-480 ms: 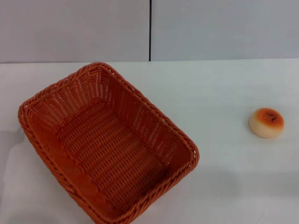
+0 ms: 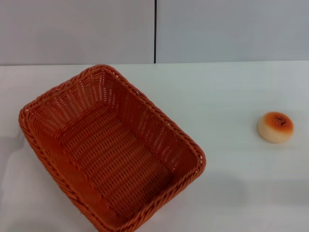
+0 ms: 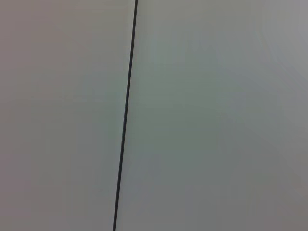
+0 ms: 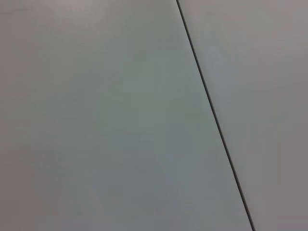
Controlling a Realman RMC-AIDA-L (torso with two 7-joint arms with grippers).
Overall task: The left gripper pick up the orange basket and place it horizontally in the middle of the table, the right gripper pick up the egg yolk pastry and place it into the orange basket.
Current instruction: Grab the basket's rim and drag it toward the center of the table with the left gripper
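Observation:
The orange basket (image 2: 108, 150) sits on the white table (image 2: 227, 96) at the left, turned diagonally, and holds nothing. The egg yolk pastry (image 2: 275, 126) rests on the table far to the right, well apart from the basket. Neither the left gripper nor the right gripper shows in any view. Both wrist views show only a grey wall with a thin dark seam.
A grey wall (image 2: 77, 29) with a vertical dark seam (image 2: 155, 31) stands behind the table's far edge. Bare tabletop lies between the basket and the pastry.

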